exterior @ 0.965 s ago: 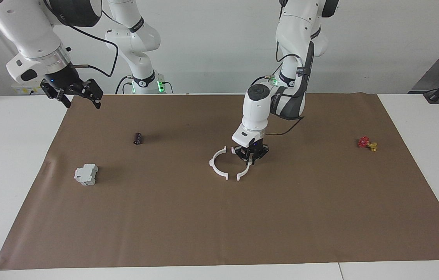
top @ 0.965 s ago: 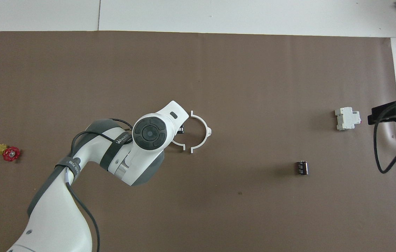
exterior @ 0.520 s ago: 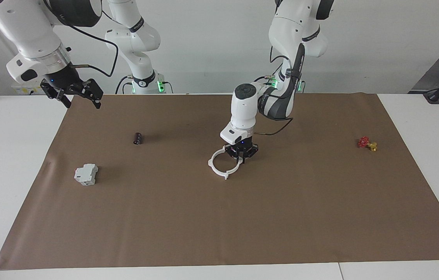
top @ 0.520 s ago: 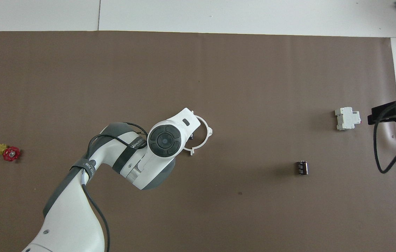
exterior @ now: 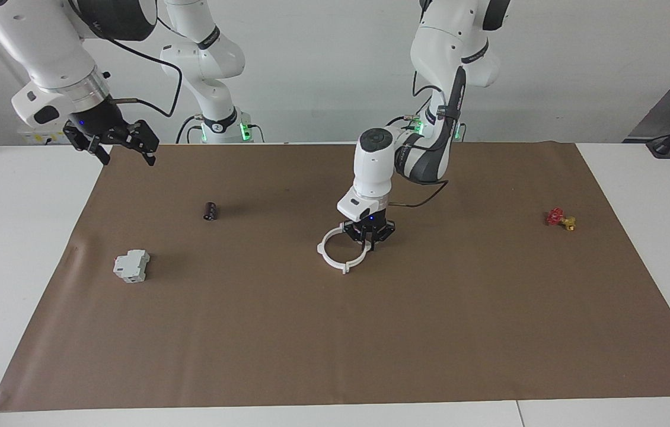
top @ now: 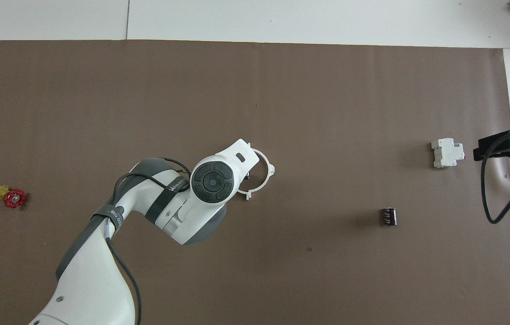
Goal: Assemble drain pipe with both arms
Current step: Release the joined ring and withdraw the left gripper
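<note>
The drain pipe's two white half-rings [exterior: 329, 262] lie on the brown mat in the middle of the table, their ends meeting so that they form one ring [top: 265, 178]. My left gripper [exterior: 369, 237] is down at the ring's edge toward the left arm's end of the table and is shut on the half-ring there. From overhead the left wrist covers that half and the gripper. My right gripper [exterior: 112, 142] hangs open and holds nothing, high over the mat's edge at the right arm's end [top: 507, 146], where the right arm waits.
A grey-white boxy block [exterior: 131, 265] and a small dark cylinder [exterior: 210, 210] lie toward the right arm's end. A red and yellow valve piece [exterior: 560, 219] lies toward the left arm's end. The brown mat [exterior: 335, 344] covers most of the white table.
My left gripper slid its half-ring toward the right arm's end until it met the other half, closing the gap. Over the last half second nothing has moved. The right arm stayed still.
</note>
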